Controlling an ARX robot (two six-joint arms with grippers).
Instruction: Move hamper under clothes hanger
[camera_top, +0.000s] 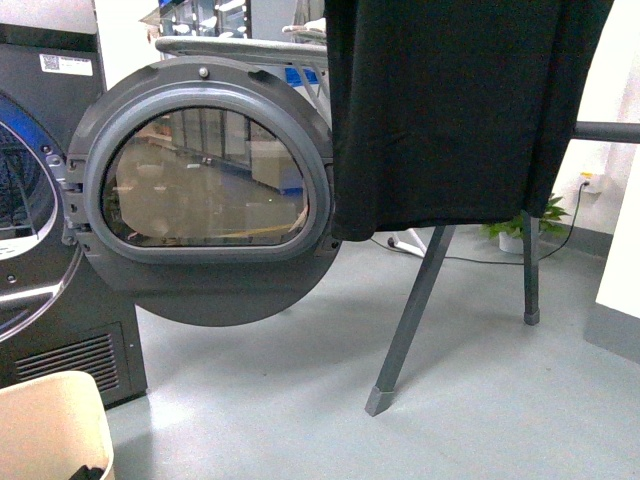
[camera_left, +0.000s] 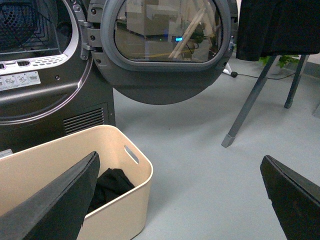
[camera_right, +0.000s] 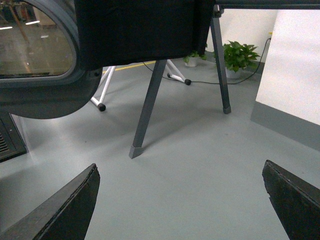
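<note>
Left gripper (camera_left: 179, 165): jaws wide apart, one finger in line with the hamper (camera_left: 122, 200) opening. Right gripper (camera_right: 180, 170): spread over bare floor. The hamper stands before the dryer (camera_left: 45, 100), well apart from the clothes hanger (camera_left: 250, 100). Expect light, stiff, slippery plastic; grip the rim at the handle slot (camera_left: 131, 154).

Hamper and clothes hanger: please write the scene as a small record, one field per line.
hamper: beige, on the floor in front of the dryer, dark cloth inside
clothes hanger: grey, splayed legs, black garment hanging on it
door: dryer door, swung open
left gripper: open, holds nothing
right gripper: open, holds nothing
task state: hamper not yet under the clothes hanger
</note>
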